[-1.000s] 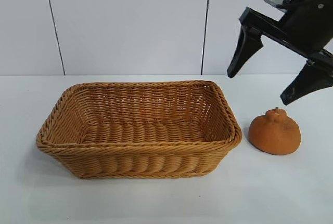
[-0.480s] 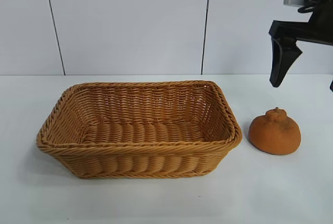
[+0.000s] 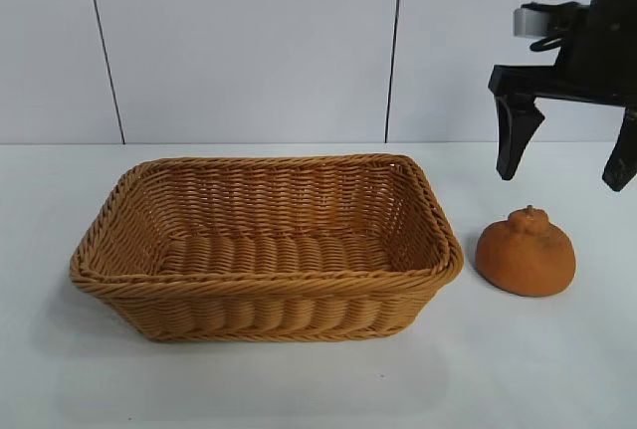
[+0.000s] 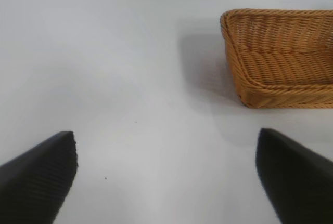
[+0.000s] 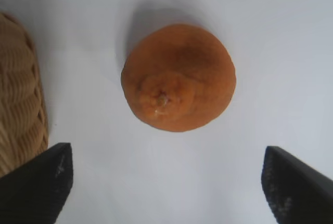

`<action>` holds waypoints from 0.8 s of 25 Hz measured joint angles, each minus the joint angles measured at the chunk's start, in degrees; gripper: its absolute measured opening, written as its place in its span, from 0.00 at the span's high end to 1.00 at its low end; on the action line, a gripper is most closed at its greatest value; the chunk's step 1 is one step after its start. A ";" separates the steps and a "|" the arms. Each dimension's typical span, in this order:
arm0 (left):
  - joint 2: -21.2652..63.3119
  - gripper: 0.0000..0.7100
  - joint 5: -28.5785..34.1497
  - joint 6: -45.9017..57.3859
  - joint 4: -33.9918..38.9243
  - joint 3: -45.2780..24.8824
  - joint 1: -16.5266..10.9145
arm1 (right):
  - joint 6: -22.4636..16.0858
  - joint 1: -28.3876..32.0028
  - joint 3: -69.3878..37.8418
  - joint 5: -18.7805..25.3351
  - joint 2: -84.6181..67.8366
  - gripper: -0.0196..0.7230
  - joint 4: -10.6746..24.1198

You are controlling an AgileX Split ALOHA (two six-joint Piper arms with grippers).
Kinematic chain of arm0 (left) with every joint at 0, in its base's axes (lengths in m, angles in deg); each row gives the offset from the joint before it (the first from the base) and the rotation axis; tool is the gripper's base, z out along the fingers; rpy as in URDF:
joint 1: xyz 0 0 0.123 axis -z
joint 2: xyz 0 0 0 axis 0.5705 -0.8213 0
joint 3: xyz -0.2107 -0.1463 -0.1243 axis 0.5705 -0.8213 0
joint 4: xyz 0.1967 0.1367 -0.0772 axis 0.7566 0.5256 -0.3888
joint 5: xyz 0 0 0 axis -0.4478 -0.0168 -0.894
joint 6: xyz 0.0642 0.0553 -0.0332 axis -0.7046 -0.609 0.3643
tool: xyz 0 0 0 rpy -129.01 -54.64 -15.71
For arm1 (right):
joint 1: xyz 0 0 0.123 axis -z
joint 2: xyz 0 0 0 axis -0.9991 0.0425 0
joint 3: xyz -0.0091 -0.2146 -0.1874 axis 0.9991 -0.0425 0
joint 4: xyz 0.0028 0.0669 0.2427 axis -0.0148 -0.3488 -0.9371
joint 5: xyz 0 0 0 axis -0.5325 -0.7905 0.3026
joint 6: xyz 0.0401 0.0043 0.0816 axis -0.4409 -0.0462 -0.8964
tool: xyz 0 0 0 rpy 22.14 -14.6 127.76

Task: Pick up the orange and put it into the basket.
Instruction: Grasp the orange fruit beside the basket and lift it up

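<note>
The right hand (image 3: 564, 162) hangs spread wide above the orange (image 3: 525, 254), with open air between them. The basket (image 3: 261, 288) stands just beside the orange toward the surface's (image 3: 518, 359) left edge, a narrow gap between them; bare surface lies toward the right edge and front.

The large rectangular woven wicker basket (image 3: 264, 247) sits on the white counter (image 3: 299, 384), mid-way between its left and right edges. The squat round orange-brown fruit (image 3: 526, 252) lies just beside it, toward the right edge. The right hand (image 3: 563, 155) hangs above the fruit.
</note>
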 joint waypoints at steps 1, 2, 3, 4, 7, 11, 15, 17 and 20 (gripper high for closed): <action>0.00 0.07 0.00 0.00 0.00 0.00 0.00 | -0.31 0.00 0.15 -0.87 1.29 0.07 0.00; 0.00 0.07 0.00 0.00 0.00 0.00 0.00 | -0.68 0.00 0.27 -1.72 2.59 0.07 0.00; 0.00 0.07 0.00 0.00 0.00 0.00 0.00 | -0.84 0.00 0.27 -2.67 3.71 0.07 0.00; 0.00 0.07 0.00 0.00 0.00 0.00 0.00 | -0.91 0.00 0.27 -3.61 5.08 0.07 -0.25; 0.00 0.07 0.00 0.00 0.00 0.00 0.00 | -1.11 0.00 0.33 -5.32 9.00 0.07 -1.51; 0.00 0.07 0.00 0.00 0.00 0.00 0.00 | -1.11 0.00 0.33 -5.75 11.82 0.07 -1.69; 0.00 0.07 0.00 0.00 0.00 0.00 0.00 | -1.11 0.00 0.33 -5.82 11.87 0.44 -1.64; 0.00 0.07 0.00 0.00 0.00 0.00 0.00 | -1.05 0.00 0.45 -5.21 11.87 0.72 -1.64; 0.00 0.07 0.00 -0.06 0.00 0.00 0.00 | -0.37 0.05 0.81 -3.70 11.04 0.87 -1.64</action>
